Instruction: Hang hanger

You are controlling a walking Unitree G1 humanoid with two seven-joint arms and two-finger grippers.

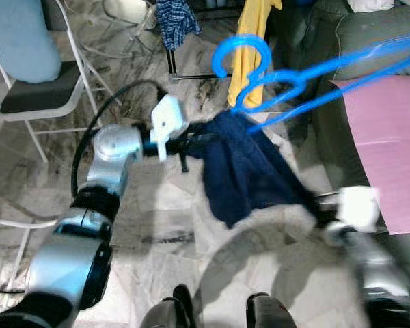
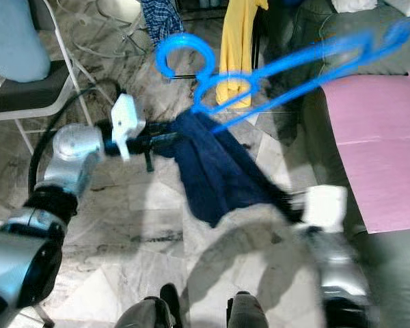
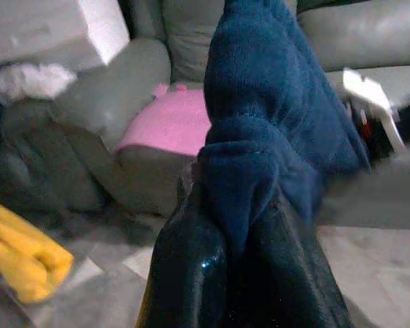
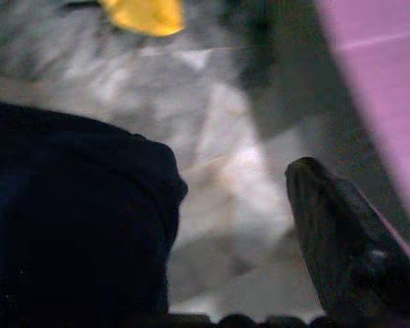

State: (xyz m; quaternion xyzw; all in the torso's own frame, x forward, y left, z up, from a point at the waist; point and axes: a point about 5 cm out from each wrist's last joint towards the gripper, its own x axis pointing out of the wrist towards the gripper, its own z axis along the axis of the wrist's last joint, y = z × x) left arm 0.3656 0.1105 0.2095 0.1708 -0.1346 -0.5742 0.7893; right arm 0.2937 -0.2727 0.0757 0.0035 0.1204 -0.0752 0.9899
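A dark blue cloth (image 1: 242, 171) is being held pinched in the left claw (image 1: 195, 145) beside the blue hanger (image 1: 307, 78), while the right claw (image 4: 342, 239), seemingly spread wide, is being kept at the cloth's far corner, so draping it over the hanger is being called for next.

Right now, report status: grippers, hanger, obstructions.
Left gripper shut on dark blue garment. Right gripper at the garment's lower edge, grip unclear. Blue hanger at the garment's top, not hung. Yellow cloth hangs beyond it.

Open marble floor (image 1: 157, 219) lies ahead between the white folding chair (image 1: 34, 96) on the left and the grey sofa (image 1: 342, 130) with its pink sheet (image 1: 389, 150) on the right, while hanging yellow cloth (image 1: 249, 48) blocks the far middle.
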